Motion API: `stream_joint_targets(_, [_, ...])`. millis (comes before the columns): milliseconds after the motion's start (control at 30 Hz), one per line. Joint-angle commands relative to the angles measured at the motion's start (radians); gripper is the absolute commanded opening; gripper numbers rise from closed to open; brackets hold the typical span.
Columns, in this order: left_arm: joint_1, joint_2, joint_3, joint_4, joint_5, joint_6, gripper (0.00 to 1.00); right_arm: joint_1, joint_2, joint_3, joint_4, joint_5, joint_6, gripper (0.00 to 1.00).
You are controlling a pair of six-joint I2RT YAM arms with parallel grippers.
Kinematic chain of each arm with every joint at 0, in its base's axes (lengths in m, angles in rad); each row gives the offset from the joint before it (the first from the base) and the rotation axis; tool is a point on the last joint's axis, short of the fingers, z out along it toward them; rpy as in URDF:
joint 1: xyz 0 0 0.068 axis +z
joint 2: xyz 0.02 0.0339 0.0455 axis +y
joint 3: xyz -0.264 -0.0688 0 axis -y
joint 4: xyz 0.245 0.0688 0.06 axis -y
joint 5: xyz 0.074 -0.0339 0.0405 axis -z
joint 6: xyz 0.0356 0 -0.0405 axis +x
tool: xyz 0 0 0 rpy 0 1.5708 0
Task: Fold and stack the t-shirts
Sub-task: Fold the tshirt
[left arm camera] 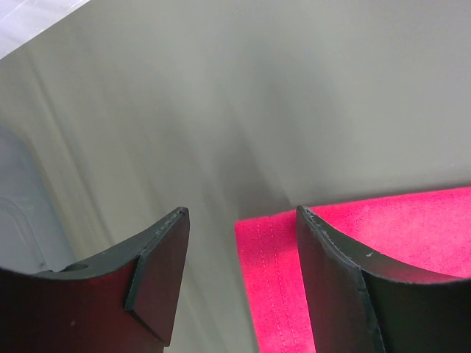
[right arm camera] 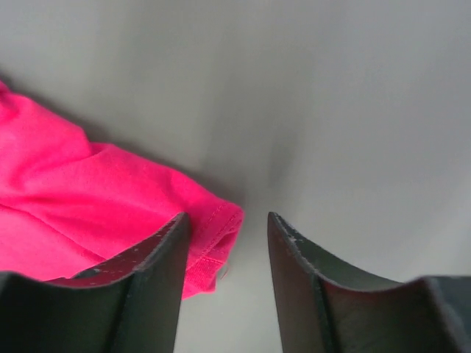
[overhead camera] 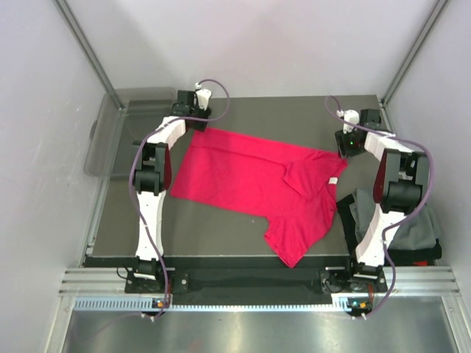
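A bright red t-shirt lies spread out and partly folded on the dark table, with a small white tag near its right side. My left gripper is open at the shirt's far left corner. In the left wrist view the hemmed corner lies between the open fingers, close to the right one. My right gripper is open at the shirt's far right shoulder. In the right wrist view the shoulder corner lies beside the left finger. Dark grey t-shirts lie heaped at the table's right edge.
A clear plastic bin stands off the table's far left corner. White walls close in the back and both sides. A metal rail runs along the near edge by the arm bases.
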Motion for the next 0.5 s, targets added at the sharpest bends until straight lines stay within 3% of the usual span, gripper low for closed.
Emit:
stream_joint_targets(0, [0.000, 0.001, 0.034, 0.006, -0.003, -0.022, 0.64, -0.017, 0.031, 0.065, -0.077, -0.061, 0.011, 0.45])
stream_joint_targets(133, [0.000, 0.000, 0.031, 0.009, -0.003, -0.027, 0.64, -0.019, 0.078, 0.096, -0.121, -0.079, -0.001, 0.30])
stream_joint_targets(200, [0.000, -0.002, 0.025, 0.013, -0.008, -0.025, 0.64, -0.022, 0.107, 0.115, -0.131, -0.090, -0.004, 0.12])
stream_joint_targets(267, [0.000, -0.003, 0.013, 0.021, -0.017, -0.025, 0.64, -0.023, 0.129, 0.149, -0.156, -0.099, -0.006, 0.05])
stream_joint_targets(467, [0.000, 0.015, 0.025, 0.036, -0.060, -0.017, 0.62, -0.025, 0.195, 0.301, -0.154, -0.070, 0.010, 0.01])
